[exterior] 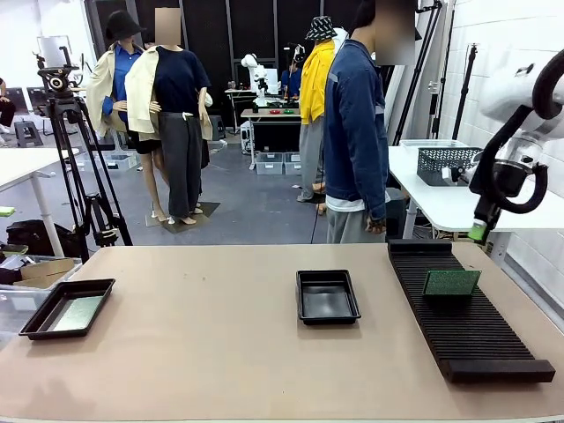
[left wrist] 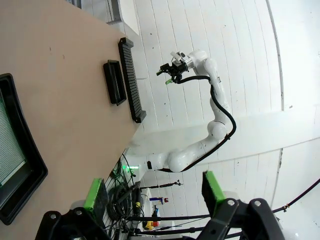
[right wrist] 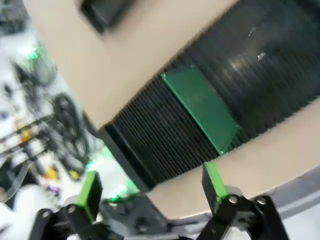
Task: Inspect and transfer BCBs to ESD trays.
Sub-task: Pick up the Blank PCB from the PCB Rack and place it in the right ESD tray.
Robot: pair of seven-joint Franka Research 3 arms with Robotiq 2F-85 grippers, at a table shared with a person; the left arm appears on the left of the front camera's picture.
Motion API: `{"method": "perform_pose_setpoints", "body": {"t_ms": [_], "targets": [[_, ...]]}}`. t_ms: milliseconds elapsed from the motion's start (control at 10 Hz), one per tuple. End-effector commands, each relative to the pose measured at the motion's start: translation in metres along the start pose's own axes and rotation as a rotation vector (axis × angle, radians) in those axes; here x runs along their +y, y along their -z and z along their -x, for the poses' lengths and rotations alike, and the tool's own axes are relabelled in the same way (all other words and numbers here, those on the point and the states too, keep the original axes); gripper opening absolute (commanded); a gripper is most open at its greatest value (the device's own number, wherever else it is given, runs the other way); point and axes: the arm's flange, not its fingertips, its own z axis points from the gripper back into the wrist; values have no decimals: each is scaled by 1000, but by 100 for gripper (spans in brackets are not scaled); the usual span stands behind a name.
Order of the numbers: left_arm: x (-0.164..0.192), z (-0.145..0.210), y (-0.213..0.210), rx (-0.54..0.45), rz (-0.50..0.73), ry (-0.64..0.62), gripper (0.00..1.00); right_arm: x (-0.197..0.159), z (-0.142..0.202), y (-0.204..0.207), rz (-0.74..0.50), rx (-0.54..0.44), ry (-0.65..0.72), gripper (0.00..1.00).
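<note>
At the left edge of the tan table, a glossy black ESD tray holds one green circuit board lying flat, its long axis running with the tray's own length. The left gripper hangs off the table's edge beside that tray, green pads spread wide and nothing between them. Toward the middle of the table sits a second black tray, its floor bare. Along the right side stretches a long black ribbed rack, and a second green board stands on its long edge in the slots of the farther half, long axis lying across the rack in line with the ribs, broad face turned to the robot's side. The right gripper hovers above and apart from that board, jaws fully parted and empty. A person in a blue jacket stands at the far edge, side-on to the table. Beyond, a camera tripod rises at left, a white bench carries a black mesh basket, and grey floor runs back to dark panels.
</note>
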Motion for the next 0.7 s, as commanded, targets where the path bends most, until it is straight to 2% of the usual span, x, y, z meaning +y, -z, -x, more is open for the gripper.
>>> {"method": "perform_pose_setpoints", "body": {"t_ms": [0,300,600], "targets": [[-1,2,0,1,-5,-2,100,-6,-2,6,64,84,-135,100],[-1,2,0,1,-5,-2,100,-1,10,11,123,100,-332,100],[-1,2,0,1,-5,-2,100,11,24,19,198,93,-447,100]]}}
